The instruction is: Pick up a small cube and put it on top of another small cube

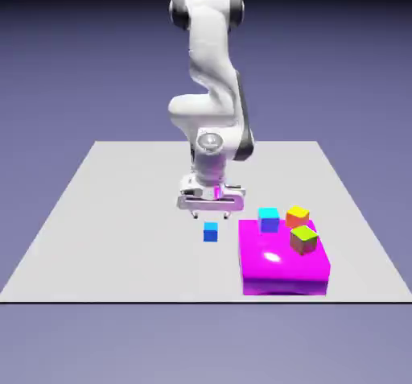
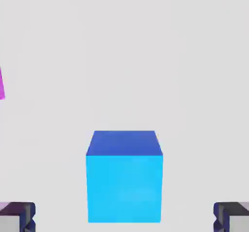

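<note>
The small cube [image 1: 211, 231] is bright blue with a lighter top and sits alone on the grey table, just off the left side of a magenta block. My gripper [image 1: 212, 212] hangs directly above it, open, with a gap still between fingertips and cube. In the hand view the small cube [image 2: 124, 177] sits centred low in the picture. The gripper [image 2: 124, 218] stands wide, its grey fingertips [image 2: 17, 216] showing in the bottom corners well clear of the cube's sides. Nothing is held.
A large magenta block [image 1: 278, 266] lies at the exterior view's right front and carries three cubes: a cyan-topped one [image 1: 268, 219], an orange-yellow one [image 1: 298, 215] and a green-topped one [image 1: 303, 239]. A sliver of the magenta block [image 2: 1, 82] shows at the hand view's left edge.
</note>
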